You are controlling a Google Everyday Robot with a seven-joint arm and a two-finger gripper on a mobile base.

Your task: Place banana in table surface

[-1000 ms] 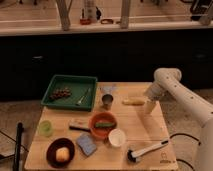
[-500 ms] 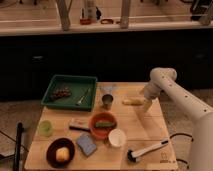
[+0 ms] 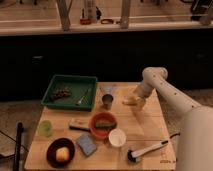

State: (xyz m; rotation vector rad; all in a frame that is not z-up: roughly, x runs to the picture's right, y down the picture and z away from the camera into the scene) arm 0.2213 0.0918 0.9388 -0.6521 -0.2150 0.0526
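The banana (image 3: 131, 101) is a pale yellow piece lying on the wooden table (image 3: 145, 130) at its far right part. My gripper (image 3: 136, 99) is at the end of the white arm (image 3: 170, 95), right over the banana and touching or almost touching it. The arm reaches in from the right side of the view.
A green tray (image 3: 70, 91) with grapes and a utensil sits at the far left. A metal cup (image 3: 107, 101), an orange bowl (image 3: 102, 125), a white cup (image 3: 117, 137), a blue sponge (image 3: 88, 144), a dark plate with an orange (image 3: 61, 153), a green cup (image 3: 45, 128) and a white brush (image 3: 147, 149) stand on the table.
The arm has moved left and down towards the banana, bringing the gripper from right of it to directly over it. The banana has not visibly moved.
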